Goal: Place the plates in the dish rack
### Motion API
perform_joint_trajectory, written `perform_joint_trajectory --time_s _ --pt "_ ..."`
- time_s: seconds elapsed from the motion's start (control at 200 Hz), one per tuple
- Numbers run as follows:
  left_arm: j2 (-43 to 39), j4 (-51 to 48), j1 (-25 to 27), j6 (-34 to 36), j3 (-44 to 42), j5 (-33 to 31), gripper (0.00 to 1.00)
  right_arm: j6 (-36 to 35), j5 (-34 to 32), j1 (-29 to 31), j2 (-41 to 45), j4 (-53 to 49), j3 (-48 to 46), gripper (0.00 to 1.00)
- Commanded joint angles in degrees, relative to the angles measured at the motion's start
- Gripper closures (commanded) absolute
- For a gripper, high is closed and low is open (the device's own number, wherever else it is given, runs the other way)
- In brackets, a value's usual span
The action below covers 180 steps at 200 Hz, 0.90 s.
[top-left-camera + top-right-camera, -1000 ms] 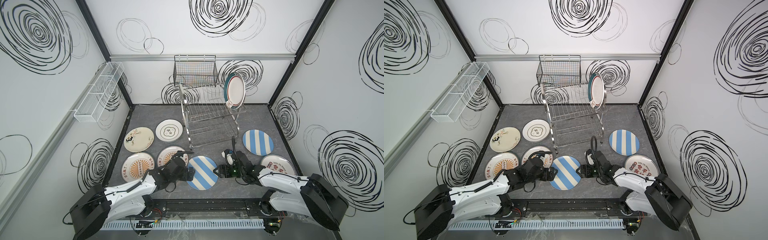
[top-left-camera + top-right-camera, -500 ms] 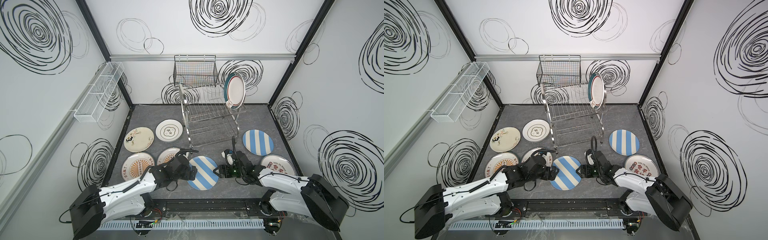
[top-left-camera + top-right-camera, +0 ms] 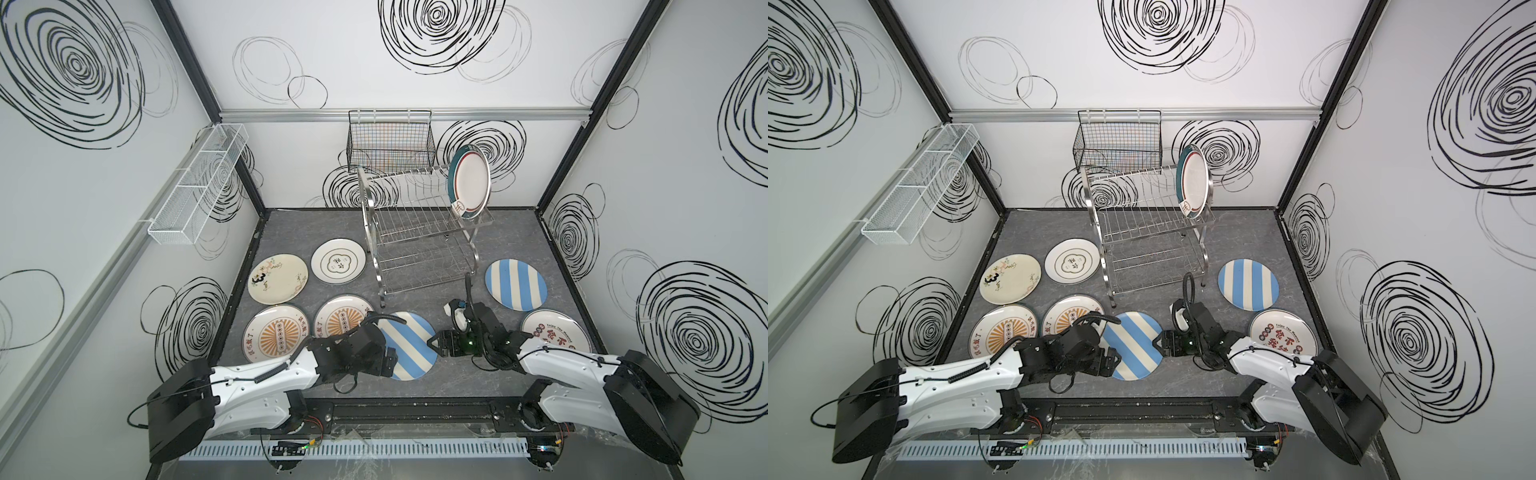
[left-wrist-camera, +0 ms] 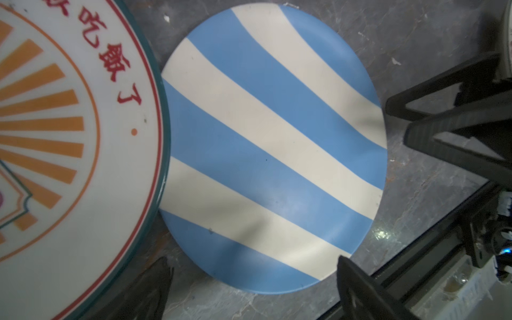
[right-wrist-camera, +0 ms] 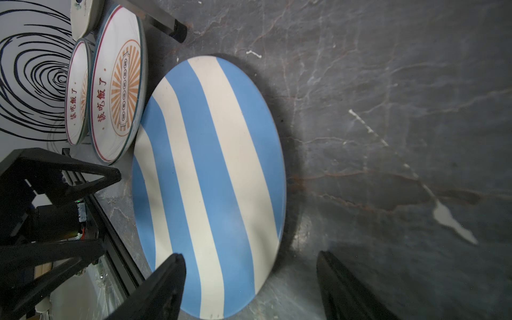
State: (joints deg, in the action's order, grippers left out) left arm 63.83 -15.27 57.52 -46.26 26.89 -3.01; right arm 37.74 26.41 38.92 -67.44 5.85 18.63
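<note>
Pickup step: left gripper (image 4: 252, 261) and right gripper (image 5: 249, 255), both wide open and empty, flank the striped plate (image 3: 405, 351) lying flat mid front edge of the tabletop (image 3: 457, 386); next probably pinch its rim, lift, slot into dish rack (image 3: 419, 232) behind.
</note>
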Motion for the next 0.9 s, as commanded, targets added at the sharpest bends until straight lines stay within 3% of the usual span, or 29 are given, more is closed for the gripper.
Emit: perform_joint_trajectory --time_s 0.0,0.185,0.41,0.896 --pt "2.64 3.37 -1.14 1.53 0.17 -0.19 0.04 0.2 -0.28 -0.29 0.29 0.49 -0.53 0.22" --pt "6.06 6.71 -2.87 3.72 0.46 1.23 0.04 0.05 -0.22 -0.51 -0.31 0.26 -0.52 0.23" --pt "8.84 9.44 -4.03 7.3 1.14 2.36 0.04 -0.79 1.37 -3.42 -0.56 2.12 -2.43 0.31" --pt "10.32 14.19 -3.82 10.02 1.27 4.56 0.04 -0.61 7.59 -5.28 -3.86 9.57 -6.35 0.31"
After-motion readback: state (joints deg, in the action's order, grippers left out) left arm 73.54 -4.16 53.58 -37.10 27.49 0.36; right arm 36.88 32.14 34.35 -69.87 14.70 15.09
